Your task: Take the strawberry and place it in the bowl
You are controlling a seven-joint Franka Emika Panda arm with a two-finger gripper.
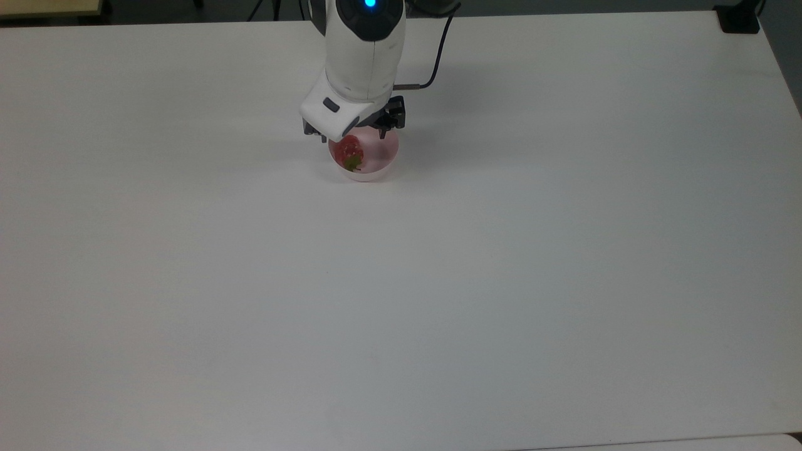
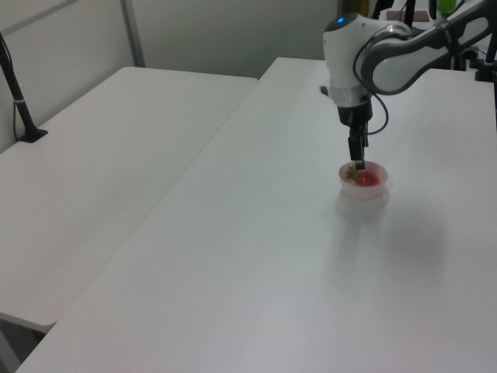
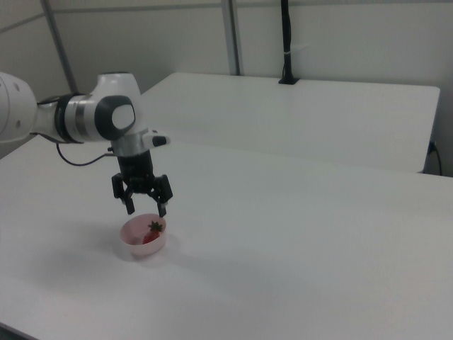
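Observation:
The red strawberry (image 1: 349, 151) with green leaves lies inside the pale pink bowl (image 1: 383, 160), toward the top view's left side of it. The right view shows the strawberry (image 3: 150, 233) resting in the bowl (image 3: 134, 244), leaves up. My gripper (image 3: 145, 208) hangs just above the bowl's rim, its fingers spread wide with nothing between them. In the left view the gripper (image 2: 356, 162) sits directly over the bowl (image 2: 363, 187) with the strawberry (image 2: 366, 178) below it.
The bowl stands on a wide white table (image 1: 438, 282). A black cable (image 1: 438, 56) trails behind the arm. A second white table (image 2: 93, 179) adjoins at the left view's left, with a black post (image 2: 17, 93) on it.

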